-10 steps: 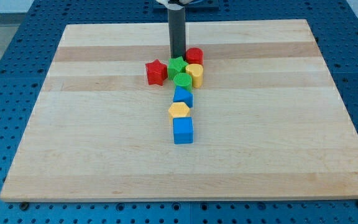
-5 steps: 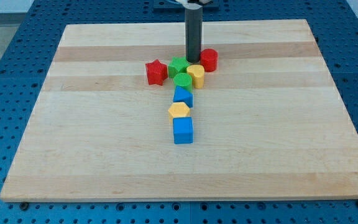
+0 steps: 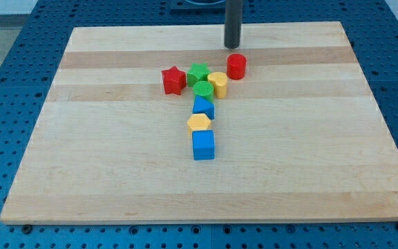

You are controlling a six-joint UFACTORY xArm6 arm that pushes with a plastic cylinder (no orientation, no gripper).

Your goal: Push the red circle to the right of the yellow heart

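The red circle [image 3: 236,66] stands on the wooden board, just up and to the right of the yellow heart [image 3: 218,84], nearly touching it. My tip [image 3: 232,46] is above the red circle toward the view's top, a small gap away from it, not touching any block. The dark rod rises out of the view's top edge.
A green star [image 3: 198,72] sits left of the yellow heart, a red star [image 3: 173,79] further left. Below run a green circle [image 3: 203,90], a blue block [image 3: 203,106], a yellow hexagon [image 3: 199,123] and a blue cube [image 3: 203,144]. The board [image 3: 81,159] lies on a blue pegboard.
My tip moved right, pushing the red circle rightward off the green star's side, then drew back toward the view's top right. The other blocks stayed put.
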